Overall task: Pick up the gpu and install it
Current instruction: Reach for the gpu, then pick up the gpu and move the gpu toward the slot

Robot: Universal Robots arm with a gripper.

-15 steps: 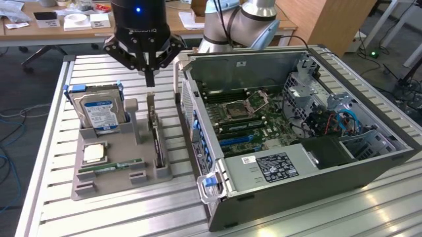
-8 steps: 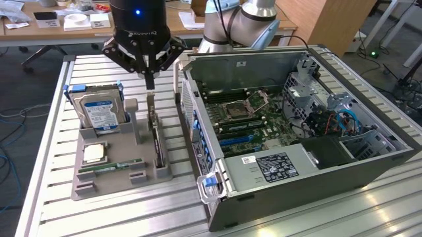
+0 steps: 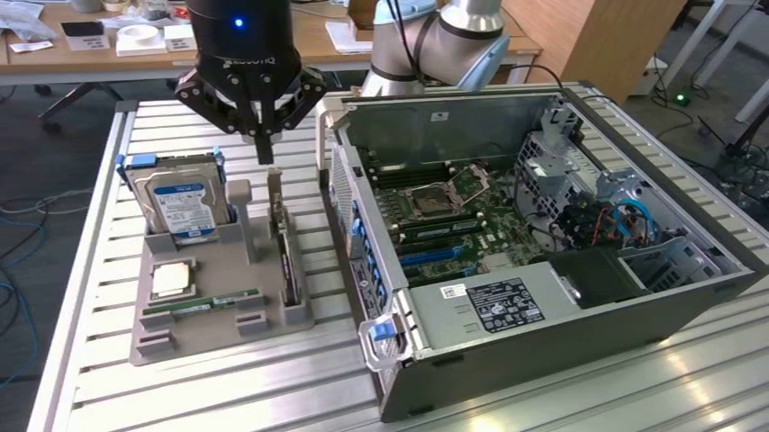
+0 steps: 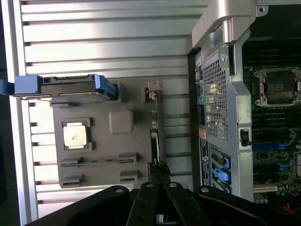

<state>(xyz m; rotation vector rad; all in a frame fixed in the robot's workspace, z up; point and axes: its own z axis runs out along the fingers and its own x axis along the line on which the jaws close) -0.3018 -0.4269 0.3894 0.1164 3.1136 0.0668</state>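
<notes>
Pincer (image 3: 265,157) closed and empty just above the gpu (image 3: 286,261), edge-on in the grey holder (image 3: 180,340), its face hidden.

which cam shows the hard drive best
The exterior view: the hard drive stands upright in the grey holder with its blue-and-white label facing the camera, so the whole face reads. The wrist view looks down on its top edge, a narrow strip between blue rails, with the label hidden.

Ribbed brushed-metal table (image 3: 180,396), matt grey plastic tray (image 3: 226,281), glossy black end effector (image 3: 265,155).
</notes>
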